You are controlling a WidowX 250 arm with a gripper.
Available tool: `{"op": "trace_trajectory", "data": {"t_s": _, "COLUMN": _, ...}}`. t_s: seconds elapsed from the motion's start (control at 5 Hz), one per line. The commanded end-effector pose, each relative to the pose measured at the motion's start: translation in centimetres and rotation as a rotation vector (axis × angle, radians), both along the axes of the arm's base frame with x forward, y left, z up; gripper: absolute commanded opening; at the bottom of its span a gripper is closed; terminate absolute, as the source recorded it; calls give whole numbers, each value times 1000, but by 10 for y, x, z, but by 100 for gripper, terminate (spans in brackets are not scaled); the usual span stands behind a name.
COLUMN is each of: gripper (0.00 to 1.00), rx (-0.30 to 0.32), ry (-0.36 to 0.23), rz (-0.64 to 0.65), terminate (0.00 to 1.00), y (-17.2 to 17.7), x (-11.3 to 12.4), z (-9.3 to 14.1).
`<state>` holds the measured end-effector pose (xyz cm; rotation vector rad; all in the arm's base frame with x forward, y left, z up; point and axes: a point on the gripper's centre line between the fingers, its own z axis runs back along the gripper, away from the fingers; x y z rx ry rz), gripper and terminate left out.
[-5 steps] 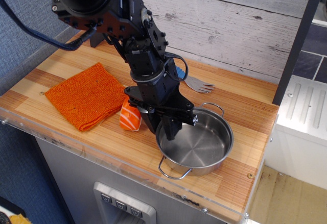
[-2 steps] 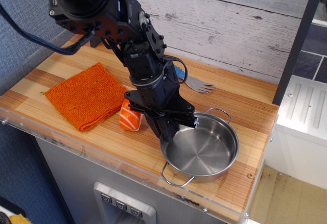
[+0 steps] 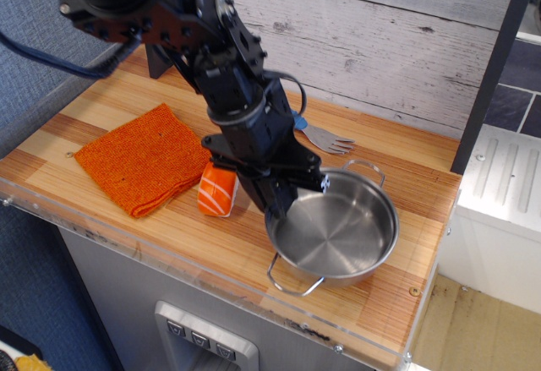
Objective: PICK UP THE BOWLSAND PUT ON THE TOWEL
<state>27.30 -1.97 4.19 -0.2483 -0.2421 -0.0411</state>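
The steel pot [image 3: 338,236], shallow and shiny with two wire loop handles, is at the front right of the wooden counter. My gripper [image 3: 279,209] is shut on the pot's left rim, one finger inside the pot and one outside. The pot looks slightly tilted, its left side raised a little. The orange knitted towel [image 3: 144,158] lies flat on the counter's left side, well apart from the pot, with nothing on it.
A small orange-and-white salmon sushi toy [image 3: 218,192] sits between the towel and the pot, just left of my gripper. A metal fork [image 3: 328,140] with a blue handle lies behind the pot. The counter's front edge [image 3: 254,291] is close to the pot.
My gripper has closed on the pot's left rim. The pot has shifted a little right and up, and the arm has risen slightly.
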Motion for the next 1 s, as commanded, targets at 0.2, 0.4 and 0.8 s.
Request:
{"op": "trace_trajectory", "data": {"t_s": 0.2, "gripper": 0, "rx": 9, "ry": -158, "rz": 128, "terminate": 0, "y": 56, "x": 6, "z": 77}}
{"op": "trace_trajectory", "data": {"t_s": 0.4, "gripper": 0, "rx": 49, "ry": -152, "rz": 193, "terminate": 0, "y": 90, "x": -1, "z": 84}}
{"op": "trace_trajectory", "data": {"t_s": 0.8, "gripper": 0, "rx": 103, "ry": -136, "rz": 321, "terminate": 0, "y": 152, "x": -2, "z": 85}}
